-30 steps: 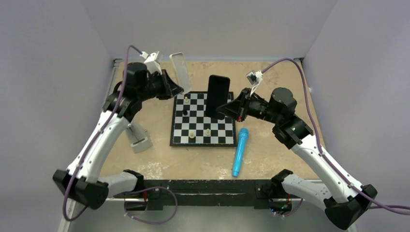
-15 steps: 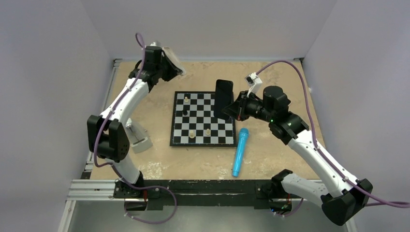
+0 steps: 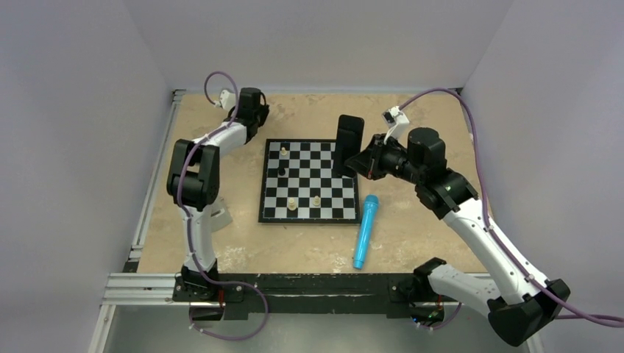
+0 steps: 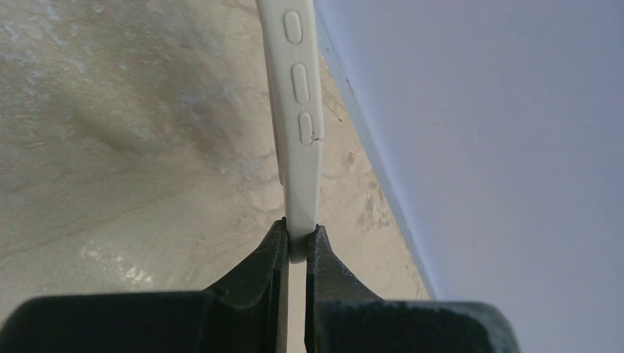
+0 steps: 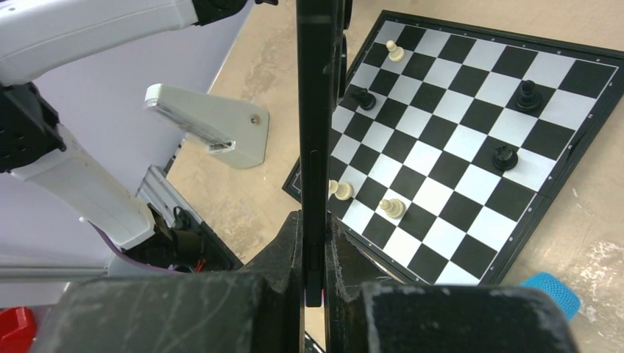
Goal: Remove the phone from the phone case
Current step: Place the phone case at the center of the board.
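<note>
the left arm (image 3: 193, 176) has folded back into the far-left corner of the surface (image 3: 412, 243) since a second ago; at the chessboard's (image 3: 309, 193) far-right edge the right jaws grip the black phone (image 3: 349, 140) upright, while the left jaws clamp the white phone case (image 4: 298, 110) beside the wall (image 4: 478, 147).

Tan table (image 3: 412, 246), chessboard (image 3: 305, 195), blue microphone (image 3: 365, 231), grey stand (image 3: 218, 218)

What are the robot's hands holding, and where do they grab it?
The left gripper pinches the white phone case by one end; the right gripper pinches the black phone by one end.
</note>
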### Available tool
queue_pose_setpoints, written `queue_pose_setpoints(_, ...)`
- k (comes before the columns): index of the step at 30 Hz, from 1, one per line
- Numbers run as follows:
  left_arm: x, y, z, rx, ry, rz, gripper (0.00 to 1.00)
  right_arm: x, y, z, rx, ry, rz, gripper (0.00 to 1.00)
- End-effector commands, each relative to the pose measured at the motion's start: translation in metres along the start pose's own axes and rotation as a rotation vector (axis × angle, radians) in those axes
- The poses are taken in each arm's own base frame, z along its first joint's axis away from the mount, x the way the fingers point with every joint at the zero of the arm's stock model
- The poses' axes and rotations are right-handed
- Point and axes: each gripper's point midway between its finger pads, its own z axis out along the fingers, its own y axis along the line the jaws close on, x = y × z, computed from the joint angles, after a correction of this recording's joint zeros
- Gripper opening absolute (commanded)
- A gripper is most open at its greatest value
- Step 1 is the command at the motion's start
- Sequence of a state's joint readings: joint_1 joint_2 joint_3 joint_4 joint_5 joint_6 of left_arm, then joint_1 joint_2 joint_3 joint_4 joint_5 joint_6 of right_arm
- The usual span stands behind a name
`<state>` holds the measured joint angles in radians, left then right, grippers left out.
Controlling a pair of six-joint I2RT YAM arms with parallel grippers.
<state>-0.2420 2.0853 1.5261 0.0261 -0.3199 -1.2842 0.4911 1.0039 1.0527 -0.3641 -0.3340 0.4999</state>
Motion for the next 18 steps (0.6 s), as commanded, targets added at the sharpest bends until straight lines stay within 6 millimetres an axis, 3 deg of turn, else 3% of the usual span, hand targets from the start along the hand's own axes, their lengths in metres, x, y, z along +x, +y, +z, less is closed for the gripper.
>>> queue_pose_setpoints(1, -0.04, -0.02, 0.024, 0.097, -0.064, -0.224, 0.0, -0.041, 0.015, -0.021, -0.013, -0.145, -0.082, 0.0)
queue_pose_setpoints(8, -0.042, 0.012, 0.04, 0.034, -0.007, -0.279, 0.04, -0.04, 0.018, -0.023, -0.04, -0.158, -0.065, 0.0)
queue_pose_setpoints(18, -0.045, 0.029, 0.05, 0.011, 0.135, -0.26, 0.12, -0.04, 0.034, -0.029, -0.121, -0.172, -0.043, 0.0)
